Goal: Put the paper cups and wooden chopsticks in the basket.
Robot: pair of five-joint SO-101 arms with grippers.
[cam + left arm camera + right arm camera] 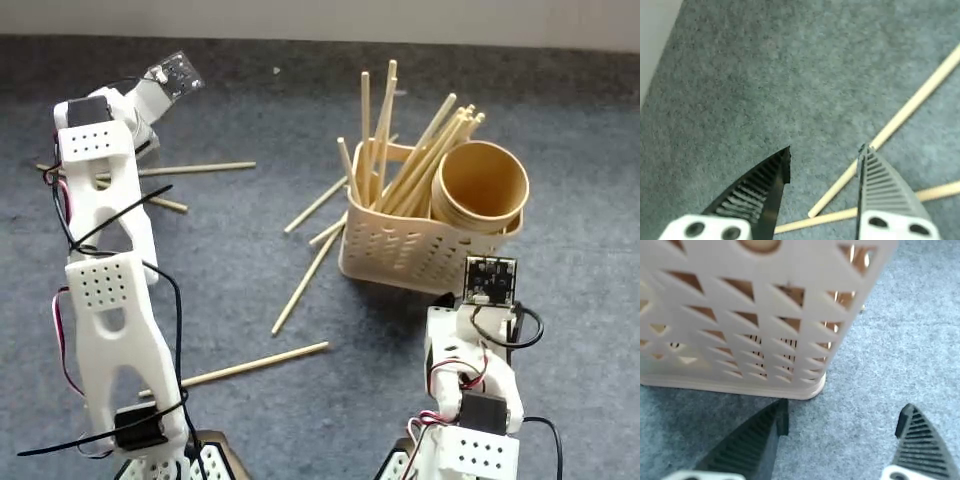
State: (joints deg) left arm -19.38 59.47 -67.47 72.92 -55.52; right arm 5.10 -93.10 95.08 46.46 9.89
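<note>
A cream lattice basket [400, 250] stands right of centre, holding nested paper cups [482, 185] and several upright wooden chopsticks [385, 140]. Loose chopsticks lie on the carpet: three by the basket's left side [306, 280], one near the front [250, 366], and two at the far left [196, 168]. My left gripper [824, 152] is open just above the carpet, with two converging chopsticks [905, 112] beside and under its right finger. My right gripper [842, 417] is open and empty, low in front of the basket wall [765, 315].
Grey carpet covers the table. The left arm [110, 250] stretches along the left side to the far corner. The right arm [475, 370] is folded at the near right, right in front of the basket. A pale wall edge [655, 30] shows beyond the carpet.
</note>
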